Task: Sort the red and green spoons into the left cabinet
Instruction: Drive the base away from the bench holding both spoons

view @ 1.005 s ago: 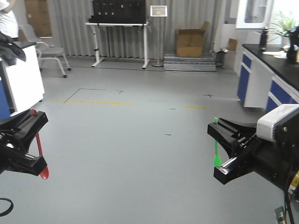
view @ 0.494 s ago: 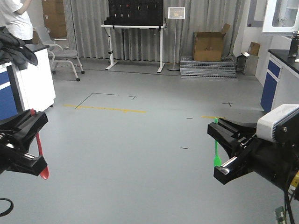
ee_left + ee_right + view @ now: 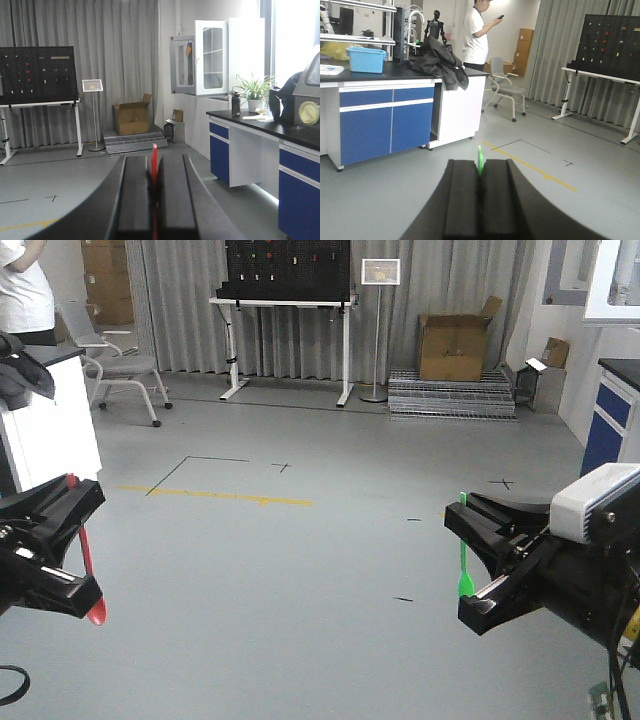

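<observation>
Your left gripper [image 3: 85, 545], at 8 o'clock, is clamped on the red spoon [image 3: 95, 613] partway along the handle, bowl hanging down. Your right gripper [image 3: 465, 565], at 4 o'clock, pinches the green spoon [image 3: 465, 585] the same way. Both spoons look light, thin and smooth, so they are likely to pivot. Mid-handle is the place to grip, firmly. Far off at 1 o'clock in the left wrist view stands what looks like the left cabinet [image 3: 210, 60], with one glass door ajar.

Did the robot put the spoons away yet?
Not yet. Picking up looks done: the left claw grips the red spoon and the right claw grips the green spoon. The robot is out on the open floor, and the glass-door cabinet stands far off. Putting both spoons inside is left.
</observation>
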Controlling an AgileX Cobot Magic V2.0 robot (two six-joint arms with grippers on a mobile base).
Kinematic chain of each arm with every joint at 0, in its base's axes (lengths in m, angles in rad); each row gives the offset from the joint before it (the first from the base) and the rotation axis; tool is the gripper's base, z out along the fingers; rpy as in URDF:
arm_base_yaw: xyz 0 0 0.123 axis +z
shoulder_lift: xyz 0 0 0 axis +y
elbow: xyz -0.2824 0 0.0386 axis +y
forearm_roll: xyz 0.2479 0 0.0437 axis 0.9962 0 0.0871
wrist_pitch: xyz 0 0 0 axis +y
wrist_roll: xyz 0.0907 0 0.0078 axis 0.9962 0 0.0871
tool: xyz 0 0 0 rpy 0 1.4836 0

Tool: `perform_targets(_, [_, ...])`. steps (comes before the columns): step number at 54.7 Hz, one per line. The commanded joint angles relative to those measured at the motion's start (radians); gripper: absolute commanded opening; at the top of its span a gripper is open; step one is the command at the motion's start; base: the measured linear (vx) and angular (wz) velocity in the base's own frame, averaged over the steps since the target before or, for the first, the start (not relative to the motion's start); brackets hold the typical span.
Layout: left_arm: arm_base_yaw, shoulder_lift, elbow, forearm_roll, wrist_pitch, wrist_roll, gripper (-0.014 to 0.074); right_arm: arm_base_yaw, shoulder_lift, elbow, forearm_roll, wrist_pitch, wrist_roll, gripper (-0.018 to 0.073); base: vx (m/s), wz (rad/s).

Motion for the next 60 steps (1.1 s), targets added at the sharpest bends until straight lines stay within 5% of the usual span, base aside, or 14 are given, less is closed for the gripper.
perform_targets(1, [-0.001,-0.023,-0.028,-0.020,-0.067,-0.006,0.0182,-0.001,-0.028,-0.030,0.027,-0.060,-0.003,-0.0009,0.58,-0.02])
perform_targets(60, [-0.001,-0.023,-0.028,-0.020,-0.067,-0.006,0.0182,-0.001,-0.028,-0.030,0.027,-0.060,-0.003,-0.0009,0.64,-0.07])
